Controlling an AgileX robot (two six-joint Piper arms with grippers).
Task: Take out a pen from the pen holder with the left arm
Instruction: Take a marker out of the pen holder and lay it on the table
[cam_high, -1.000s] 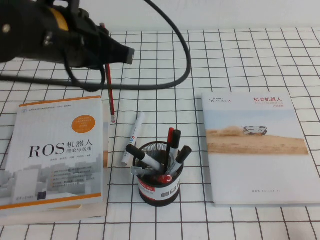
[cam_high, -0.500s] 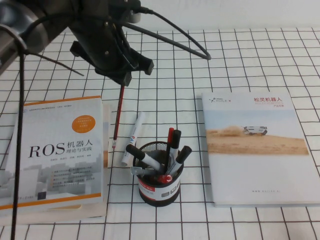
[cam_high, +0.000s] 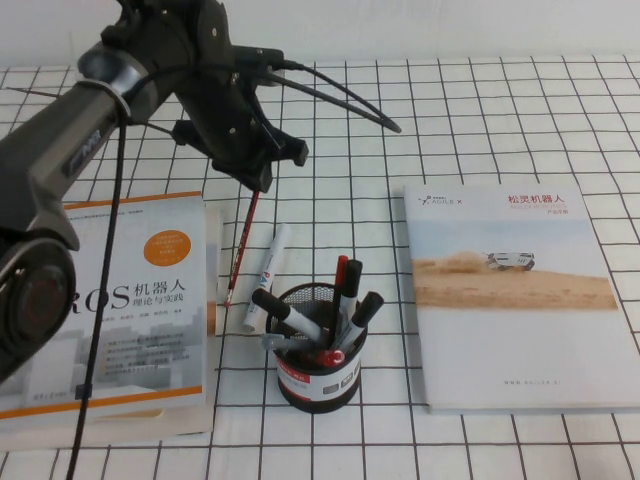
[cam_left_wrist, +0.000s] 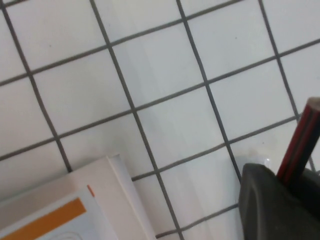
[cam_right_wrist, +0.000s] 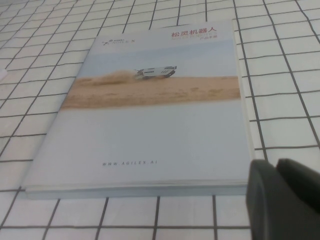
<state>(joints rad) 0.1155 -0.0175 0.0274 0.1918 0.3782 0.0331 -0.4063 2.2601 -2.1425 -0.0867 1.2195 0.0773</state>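
The red pen (cam_high: 241, 245) is already clear of the pen holder (cam_high: 318, 352). It hangs at about 11 o'clock from the holder, tilted, with its top end pinched in the left gripper (cam_high: 258, 182), which is closed on it. The lower tip comes down near the edge of the book (cam_high: 120, 300); whether it touches the surface cannot be told.

I judge the pen light, stiff and smooth, so it could swing or slide in the grip. A hold this close to one end leaves a long free length. A pinch nearer the middle would steady it, and it should be laid down gently rather than dropped.

A white marker (cam_high: 264, 277) lies flat just beside the hanging tip, at 10 o'clock from the holder. The holder is a dark mesh cup at 6 o'clock on the surface (cam_high: 480, 120), with several other pens (cam_high: 346, 290) leaning in it. The book lies at its 9 o'clock and a pale booklet (cam_high: 515, 300) at its 3 o'clock, both flat.

The right gripper (cam_right_wrist: 287, 200) sits low by the near edge of the booklet, seen only from its own wrist view; its state cannot be told.

The surface is a white cloth with a dark grid. Past its far edge, only a plain pale backdrop shows.
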